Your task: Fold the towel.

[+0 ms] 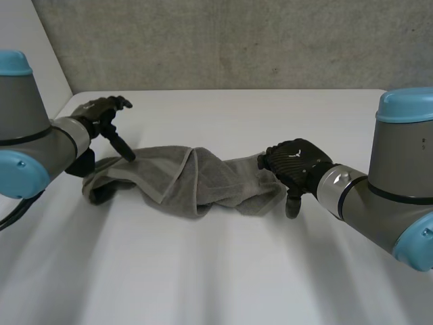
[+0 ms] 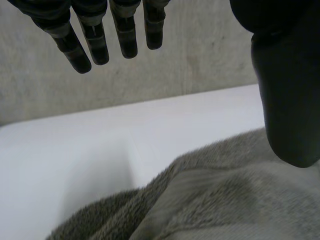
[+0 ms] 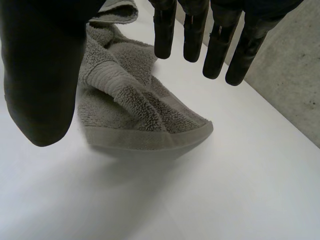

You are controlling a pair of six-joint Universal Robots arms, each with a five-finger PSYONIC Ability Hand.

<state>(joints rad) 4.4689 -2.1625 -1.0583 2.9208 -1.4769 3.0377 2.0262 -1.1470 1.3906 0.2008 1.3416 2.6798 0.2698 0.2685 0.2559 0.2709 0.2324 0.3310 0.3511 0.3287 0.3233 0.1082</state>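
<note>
You've got the white table across most of the head view, with a grey concrete wall behind its far edge. The left arm comes in from the left and the right arm from the right, both angled inward toward the middle.

Towel: grey terry, on the table between the two arms. It runs left to right as a long rumpled strip. Layers twist over each other around its centre. The left end is bunched close to the left arm, and the right end reaches the right hand. A hemmed edge shows at that right end in the right wrist view.

Left hand: above the towel's far-left end, spread wide, holding nothing. In the left wrist view its fingers are straight, side by side and clear of the cloth. The thumb is straight too and points down over the towel's edge. Can't tell whether the thumb tip touches the cloth.

Right hand: at the towel's right end, palm down, wide, nothing gripped. In the right wrist view the fingers are straight and the thumb is well apart from them. The towel's right-end corner lies on the table below that gap. In the head view one finger points down at the table just right of the towel.
</note>
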